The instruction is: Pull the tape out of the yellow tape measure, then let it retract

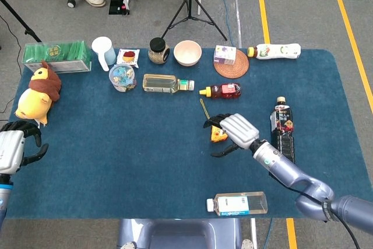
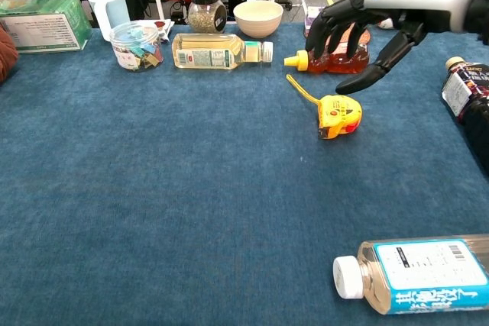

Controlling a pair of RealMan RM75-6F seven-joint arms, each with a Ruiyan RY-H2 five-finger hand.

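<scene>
Yellow tape measure (image 2: 339, 115) sitting untouched mid-surface, just in front of the honey bottle (image 2: 330, 57)

Right hand (image 2: 372, 22) is hovering over it with fingers (image 2: 330, 25) spread wide, gripping nothing. Left hand (image 1: 14, 149) is hanging out at the near left edge of the blue surface (image 2: 153, 188), fingers loosely curled with nothing in them, near the plush duck (image 1: 36, 93).

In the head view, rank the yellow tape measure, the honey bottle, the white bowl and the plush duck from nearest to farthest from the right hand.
1. Yellow tape measure: right beside the right hand, partly under its fingers.
2. Honey bottle: just behind the hand, lying on its side.
3. White bowl: back row, toward the left.
4. Plush duck: far left edge of the table.
</scene>
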